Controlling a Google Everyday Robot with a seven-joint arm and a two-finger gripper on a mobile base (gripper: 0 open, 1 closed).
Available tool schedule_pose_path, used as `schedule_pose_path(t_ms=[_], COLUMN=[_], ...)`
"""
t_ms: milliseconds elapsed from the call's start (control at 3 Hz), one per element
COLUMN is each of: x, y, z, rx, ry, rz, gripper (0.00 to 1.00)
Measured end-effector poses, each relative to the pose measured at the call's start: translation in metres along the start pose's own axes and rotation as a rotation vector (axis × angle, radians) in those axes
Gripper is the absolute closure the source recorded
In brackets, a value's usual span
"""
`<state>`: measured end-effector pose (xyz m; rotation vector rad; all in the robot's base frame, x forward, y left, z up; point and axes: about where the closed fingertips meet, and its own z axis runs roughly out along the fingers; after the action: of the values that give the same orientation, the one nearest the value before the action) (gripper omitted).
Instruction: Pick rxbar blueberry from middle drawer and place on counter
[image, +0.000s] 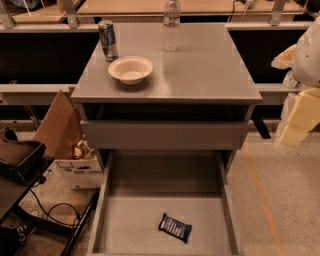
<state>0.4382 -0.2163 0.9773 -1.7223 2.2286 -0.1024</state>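
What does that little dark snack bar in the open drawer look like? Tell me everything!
The rxbar blueberry is a small flat bar in a dark wrapper with pale print lines and crimped ends. It lies flat, turned at an angle, on the grey floor of the open middle drawer, near the front, right of centre, clear of the walls. The gripper is away up on the right, not touching it.

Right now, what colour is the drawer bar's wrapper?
Navy-black with white print: rxbar blueberry, camera view; gripper at right edge.
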Motion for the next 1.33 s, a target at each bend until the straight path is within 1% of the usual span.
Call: schedule_pose_path(t_ms=[333,667,1000,1333], x=[0.0,0.002,0.005,0.005], y=[0.0,-0.004,0.002,0.012], z=[0.0,-0.004,0.023,0.088], rx=[0.0,0.028,0.035,0.014], ry=[0.0,-0.005,-0.042,-0.107], rz=[0.0,0.018,0.02,0.015], gripper=[0.0,0.0,0.0,0.0])
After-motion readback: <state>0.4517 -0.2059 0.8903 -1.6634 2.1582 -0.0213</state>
